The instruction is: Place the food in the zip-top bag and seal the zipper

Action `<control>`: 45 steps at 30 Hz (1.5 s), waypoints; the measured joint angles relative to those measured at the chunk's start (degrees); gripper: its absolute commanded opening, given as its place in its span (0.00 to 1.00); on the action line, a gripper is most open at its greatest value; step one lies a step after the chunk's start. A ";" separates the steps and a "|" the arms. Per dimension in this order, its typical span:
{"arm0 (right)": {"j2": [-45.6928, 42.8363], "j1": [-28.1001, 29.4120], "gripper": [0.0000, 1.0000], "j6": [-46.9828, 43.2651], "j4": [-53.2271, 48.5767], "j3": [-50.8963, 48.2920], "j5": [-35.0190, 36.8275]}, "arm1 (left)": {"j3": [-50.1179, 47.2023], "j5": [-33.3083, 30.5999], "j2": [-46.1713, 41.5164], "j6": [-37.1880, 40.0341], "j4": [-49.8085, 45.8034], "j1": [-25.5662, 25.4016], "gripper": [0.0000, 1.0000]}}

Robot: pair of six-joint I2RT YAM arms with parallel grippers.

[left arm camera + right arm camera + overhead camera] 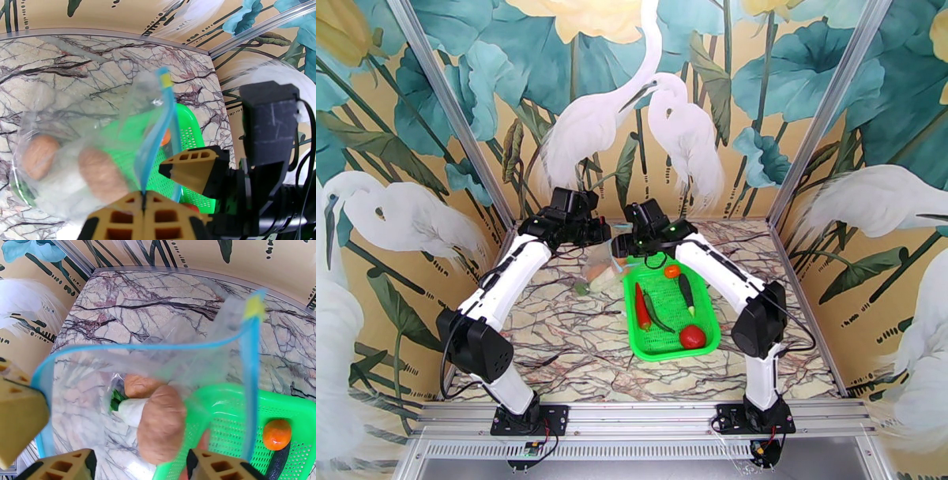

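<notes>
Two tan potatoes point(162, 425) and the white radish point(132, 411) sit inside the zip-top bag point(118, 370), held at the far end of the green basket point(237, 398). Left gripper point(144, 196) is pinched tight on the zipper point(138, 346). Right gripper point(140, 465) jaws are apart, probably propping the mouth open. Chili point(641, 306), tomato point(693, 336), orange point(276, 434) and eggplant point(686, 292) lie in the basket.

We count one zip-top bag point(98, 370) with one light blue zipper point(138, 346); inside it we count two tan potatoes point(161, 425) and one white radish point(132, 412); we count one green basket point(635, 335); in it lie one red chili point(642, 306), one green pepper point(660, 315), one dark eggplant point(687, 292), one small orange point(672, 271) and one red tomato point(693, 336).
</notes>
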 measured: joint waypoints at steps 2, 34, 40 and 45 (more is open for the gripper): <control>-0.33 -0.46 0.64 -0.35 -0.66 0.00 0.02 | 0.02 0.00 0.00 0.04 0.00 0.00 0.00; -10.62 -4.68 0.41 -4.00 -5.84 -35.50 -3.56 | 0.63 -0.04 0.04 2.34 -0.98 0.00 0.00; -4.04 -3.78 0.38 -4.02 -3.37 -34.34 -5.40 | 0.63 -0.04 0.04 2.34 -0.98 0.00 0.00; -0.85 -2.82 0.38 -4.02 -2.45 -32.41 -6.19 | 0.63 -0.04 0.04 2.34 -1.07 0.00 0.00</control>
